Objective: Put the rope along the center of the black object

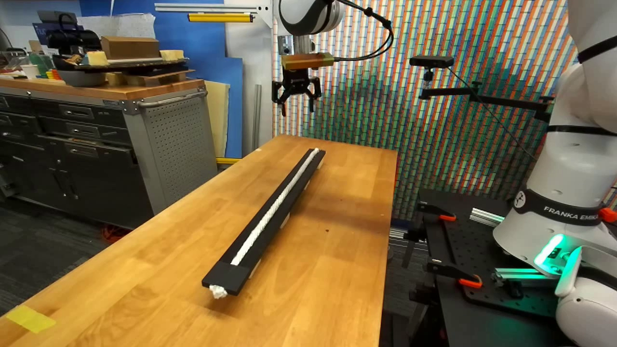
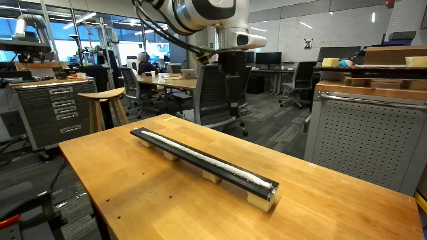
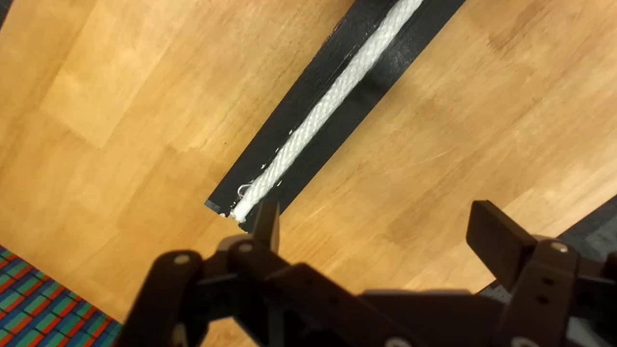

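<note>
Holds the gripper (image 1: 297, 111) high above the table (image 1: 347, 289), spread wide, clasping nothing. Has the rope (image 3: 332, 99) below the gripper, lying along the middle of the black object (image 3: 344, 115), raised on pale blocks (image 2: 260, 201), with a white tuft (image 1: 218, 291) at the end farthest from the gripper.

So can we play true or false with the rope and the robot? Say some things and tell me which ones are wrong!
1. The rope runs along the middle of the bar. True.
2. The rope is red. False: it is white.
3. The gripper is open. True.
4. The bar rests on blocks. True.
5. The gripper is touching the rope. False: it hangs higher up, holding nothing.
6. The bar stands on end. False: it lies flat.
</note>
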Motion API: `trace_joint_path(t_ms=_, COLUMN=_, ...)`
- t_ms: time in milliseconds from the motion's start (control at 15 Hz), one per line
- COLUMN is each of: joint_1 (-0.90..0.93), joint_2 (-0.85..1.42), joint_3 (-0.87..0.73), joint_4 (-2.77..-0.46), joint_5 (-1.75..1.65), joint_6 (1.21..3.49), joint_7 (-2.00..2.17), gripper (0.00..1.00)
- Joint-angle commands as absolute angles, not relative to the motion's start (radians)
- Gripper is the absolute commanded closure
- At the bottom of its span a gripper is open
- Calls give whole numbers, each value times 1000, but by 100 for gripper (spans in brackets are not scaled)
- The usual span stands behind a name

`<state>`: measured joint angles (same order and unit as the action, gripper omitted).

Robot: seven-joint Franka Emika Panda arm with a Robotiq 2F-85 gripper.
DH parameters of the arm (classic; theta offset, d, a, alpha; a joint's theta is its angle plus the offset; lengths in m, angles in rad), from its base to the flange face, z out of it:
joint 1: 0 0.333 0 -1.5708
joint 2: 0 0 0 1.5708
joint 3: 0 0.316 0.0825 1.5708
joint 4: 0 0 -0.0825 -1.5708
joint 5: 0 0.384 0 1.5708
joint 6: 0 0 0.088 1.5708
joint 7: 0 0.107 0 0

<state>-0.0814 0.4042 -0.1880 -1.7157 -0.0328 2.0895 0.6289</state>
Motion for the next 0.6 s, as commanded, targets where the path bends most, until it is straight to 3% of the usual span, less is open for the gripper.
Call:
trace_joint_path(t_ms=0, joint_1=-89, joint_2=315, joint_3=-159, joint_4=-1794, joint_5=-24, joint_6=2064, joint_7=447, gripper=0)
trace_joint_path(t_ms=533, joint_1=-88, joint_2=194, joint_3=-134, joint_4=-1951, joint_5=-24, joint_6=2075, joint_7=240, gripper=0)
